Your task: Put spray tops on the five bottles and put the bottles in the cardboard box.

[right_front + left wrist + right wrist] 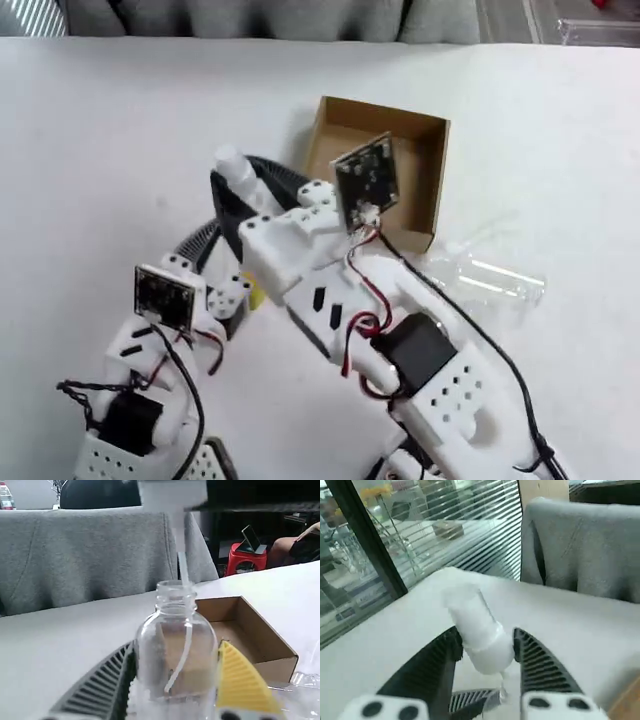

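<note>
Entry: capping step, one bottle in hand. Left gripper (172, 685) closed on a clear bottle (172, 640), held upright just in front of the cardboard box (260, 635), neck open. Right gripper (487, 642) clamped on a white spray top (470, 610), poised directly above the neck. Its dip tube (186, 645) hangs inside the bottle, the cap not yet seated. Further clear bottles (490, 275) lie on the table (100, 130) beside the box; caps on them cannot be made out. Next move, by judgement: lower the top straight onto the neck and press or twist it home without kinking the tube, then carry the bottle into the box.
</note>
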